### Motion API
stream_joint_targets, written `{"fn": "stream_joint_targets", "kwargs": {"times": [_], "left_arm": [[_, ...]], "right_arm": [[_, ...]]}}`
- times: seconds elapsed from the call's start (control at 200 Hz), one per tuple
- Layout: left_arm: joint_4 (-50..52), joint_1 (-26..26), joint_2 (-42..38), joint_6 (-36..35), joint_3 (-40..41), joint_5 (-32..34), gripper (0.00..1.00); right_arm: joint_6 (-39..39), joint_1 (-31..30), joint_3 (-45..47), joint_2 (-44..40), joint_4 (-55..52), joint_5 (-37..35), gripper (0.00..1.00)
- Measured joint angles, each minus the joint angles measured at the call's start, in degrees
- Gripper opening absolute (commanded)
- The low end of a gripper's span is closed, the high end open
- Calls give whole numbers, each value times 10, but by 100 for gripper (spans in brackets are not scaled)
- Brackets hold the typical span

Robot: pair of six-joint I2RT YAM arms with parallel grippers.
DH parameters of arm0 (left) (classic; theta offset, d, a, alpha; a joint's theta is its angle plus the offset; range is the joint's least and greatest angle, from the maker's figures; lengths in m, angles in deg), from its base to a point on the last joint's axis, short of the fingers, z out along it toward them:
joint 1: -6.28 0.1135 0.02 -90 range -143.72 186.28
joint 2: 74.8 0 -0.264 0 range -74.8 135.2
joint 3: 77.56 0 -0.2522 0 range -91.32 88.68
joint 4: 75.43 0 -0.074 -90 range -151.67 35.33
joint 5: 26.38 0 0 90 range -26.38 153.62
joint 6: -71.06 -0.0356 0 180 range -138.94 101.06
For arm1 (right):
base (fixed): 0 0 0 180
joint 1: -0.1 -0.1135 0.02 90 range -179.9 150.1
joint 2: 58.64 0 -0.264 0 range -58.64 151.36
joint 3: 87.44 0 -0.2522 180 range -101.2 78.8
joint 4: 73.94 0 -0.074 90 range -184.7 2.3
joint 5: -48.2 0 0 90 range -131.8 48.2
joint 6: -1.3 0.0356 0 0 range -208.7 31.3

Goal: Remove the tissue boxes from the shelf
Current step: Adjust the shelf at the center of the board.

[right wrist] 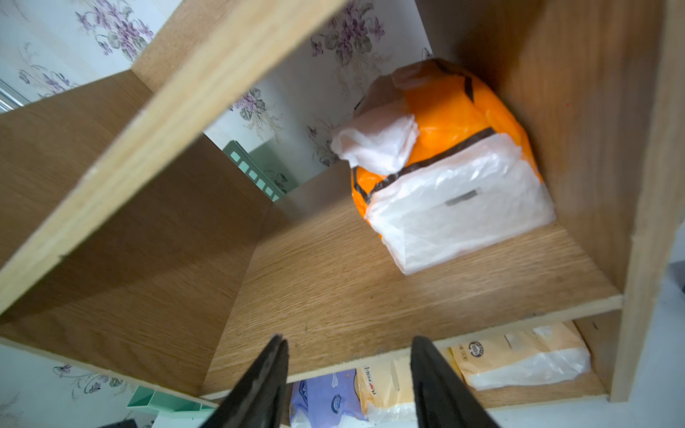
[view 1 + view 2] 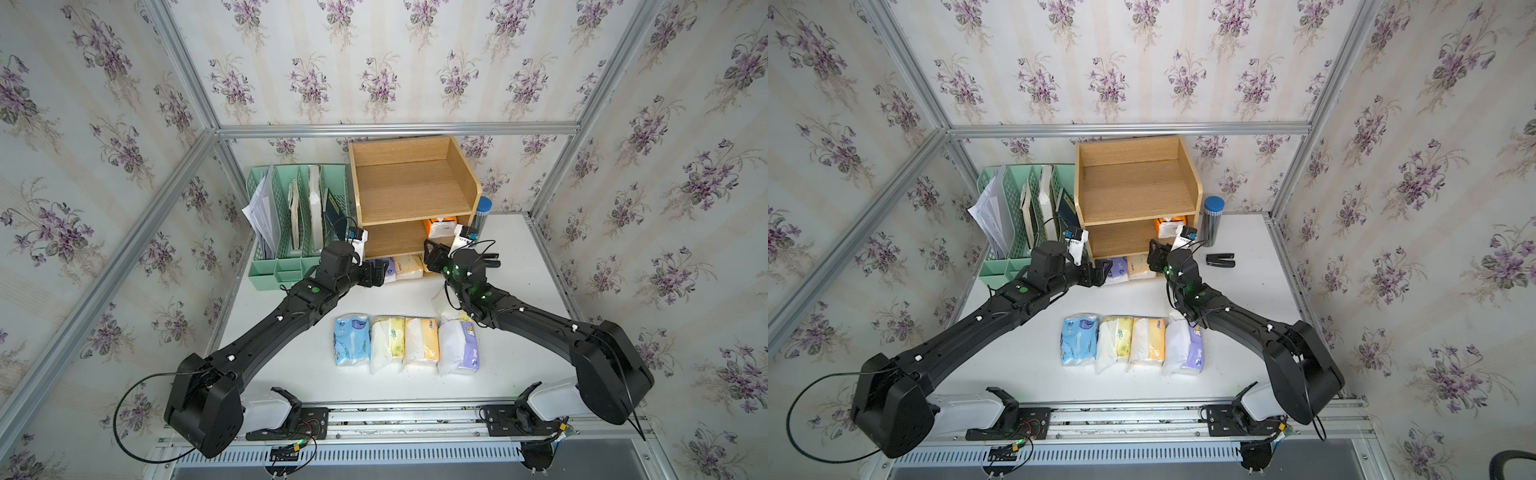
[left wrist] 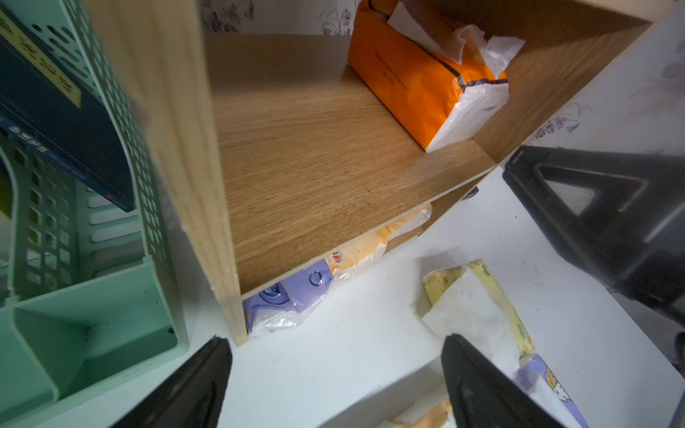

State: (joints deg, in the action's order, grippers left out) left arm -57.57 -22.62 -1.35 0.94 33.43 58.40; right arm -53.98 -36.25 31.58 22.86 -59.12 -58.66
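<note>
orange tissue pack (image 1: 452, 111) lies on the middle tier of the shelf (image 1: 315, 281), beyond the empty right hand (image 1: 347, 339), spread apart.

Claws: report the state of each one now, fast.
Left claw: open, holding nothing.
Right claw: open, holding nothing.

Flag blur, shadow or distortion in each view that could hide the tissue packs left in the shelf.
Both top views: sharp, but wide-angle stretch at the edges; the shelf shades its lower tiers. Left wrist: file rack and near side panel smeared, orange pack crisp, purple pack shaded underneath. Right wrist: near board edge soft, orange pack slightly soft, shaded at the back.
</note>
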Motion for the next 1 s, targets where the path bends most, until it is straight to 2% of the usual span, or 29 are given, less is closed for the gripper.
{"fn": "stream_joint_targets", "kwargs": {"times": [0.165,0.24,0.53,0.645,0.819,0.999], "left_arm": [[-14,0,-52,-6,38,37,98],[-28,0,-56,-16,44,48,96],[-124,-1,2,-35,25,62,88],[-141,-9,27,-35,0,55,84],[-152,-46,37,-45,-1,67,84],[-172,-79,39,-55,9,58,85]], "right_arm": [[-6,1,32,-44,0,-9,61],[-10,2,46,-61,0,-11,55],[-22,2,96,-96,12,3,53],[-26,2,107,-108,16,4,55],[-34,2,108,-110,21,2,57],[-39,6,94,-95,24,-14,66]]}}
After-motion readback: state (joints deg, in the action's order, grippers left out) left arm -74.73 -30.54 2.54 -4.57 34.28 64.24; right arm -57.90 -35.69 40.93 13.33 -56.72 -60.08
